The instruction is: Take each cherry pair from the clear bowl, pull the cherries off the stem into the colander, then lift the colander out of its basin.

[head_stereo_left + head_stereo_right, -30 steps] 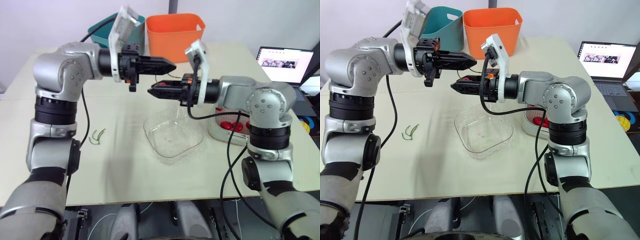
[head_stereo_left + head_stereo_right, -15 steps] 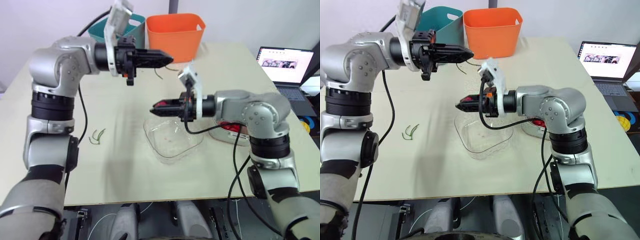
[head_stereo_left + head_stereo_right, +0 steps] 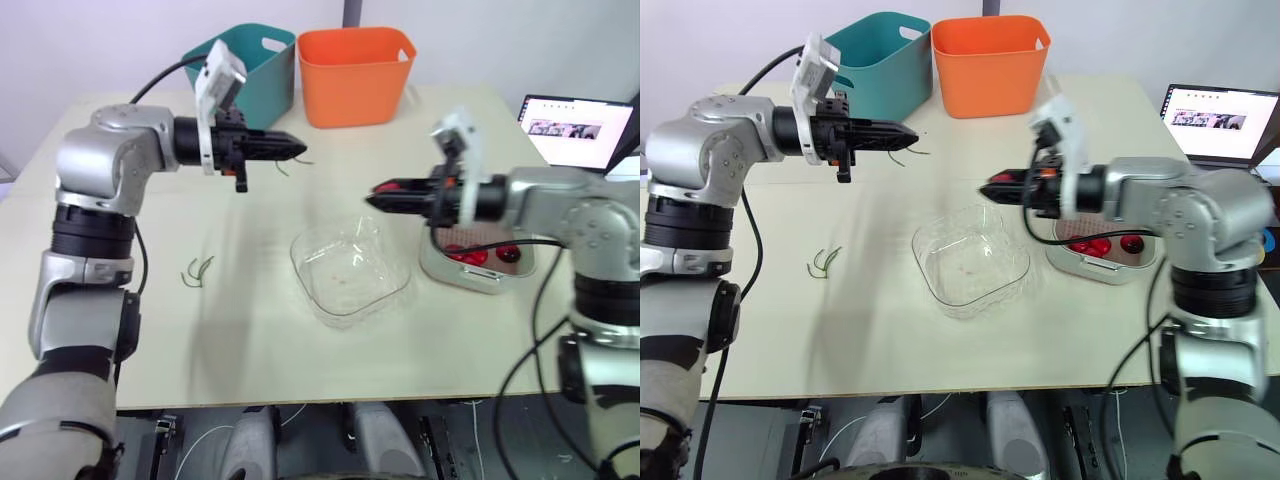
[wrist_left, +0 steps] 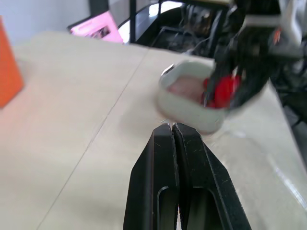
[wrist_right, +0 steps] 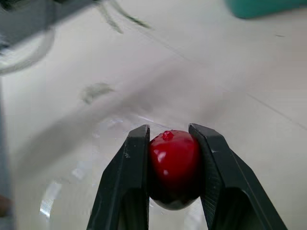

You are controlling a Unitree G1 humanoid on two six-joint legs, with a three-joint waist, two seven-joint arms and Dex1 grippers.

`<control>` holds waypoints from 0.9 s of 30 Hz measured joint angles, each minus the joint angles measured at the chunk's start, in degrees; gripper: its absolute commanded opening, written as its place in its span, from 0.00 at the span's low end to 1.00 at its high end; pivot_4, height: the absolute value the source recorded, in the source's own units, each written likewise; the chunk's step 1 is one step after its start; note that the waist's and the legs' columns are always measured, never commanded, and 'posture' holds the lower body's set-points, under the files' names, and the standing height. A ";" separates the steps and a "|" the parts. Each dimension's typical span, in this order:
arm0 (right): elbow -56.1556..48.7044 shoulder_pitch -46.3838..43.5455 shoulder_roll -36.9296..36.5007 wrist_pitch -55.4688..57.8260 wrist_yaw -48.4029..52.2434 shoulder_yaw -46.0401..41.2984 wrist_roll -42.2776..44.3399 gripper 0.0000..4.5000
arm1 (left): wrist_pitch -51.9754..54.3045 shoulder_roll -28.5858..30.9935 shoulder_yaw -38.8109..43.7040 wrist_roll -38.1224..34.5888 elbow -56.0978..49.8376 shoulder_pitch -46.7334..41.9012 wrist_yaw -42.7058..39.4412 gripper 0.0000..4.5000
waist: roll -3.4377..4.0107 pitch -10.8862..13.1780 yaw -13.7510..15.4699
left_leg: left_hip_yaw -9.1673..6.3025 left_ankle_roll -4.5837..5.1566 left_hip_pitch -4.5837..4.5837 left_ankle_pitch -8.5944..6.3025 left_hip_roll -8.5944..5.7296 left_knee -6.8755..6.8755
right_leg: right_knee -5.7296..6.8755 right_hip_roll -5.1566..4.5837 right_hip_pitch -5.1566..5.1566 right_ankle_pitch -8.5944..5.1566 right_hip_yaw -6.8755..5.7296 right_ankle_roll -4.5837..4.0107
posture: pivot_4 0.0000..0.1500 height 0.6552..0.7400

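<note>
— Where's the cherry?
— My right claw (image 5: 169,132) pinches one red cherry (image 5: 173,160) above the clear bowl's (image 3: 303,252) far edge, near the colander (image 3: 438,268).
— And left?
— Left claw (image 4: 171,125) is closed tight on a green stem (image 3: 908,152), over the surface (image 3: 250,330).

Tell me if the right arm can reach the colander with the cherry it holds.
Probably yes. Its jaws, shut on the cherry, hang in the air close by the open-topped colander, and nothing stands between them.
</note>
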 measured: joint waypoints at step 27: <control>9.47 3.28 -5.71 -8.01 3.80 -0.65 -12.83 0.99 | -1.80 2.52 2.95 2.19 2.31 6.74 3.74 0.00 | 0.01 0.00 -1.12 | 0.07 0.00 0.10 0.00 0.04 -0.04 | 0.14 0.07 -0.09 0.05 0.11 0.08 | 1.00 1.00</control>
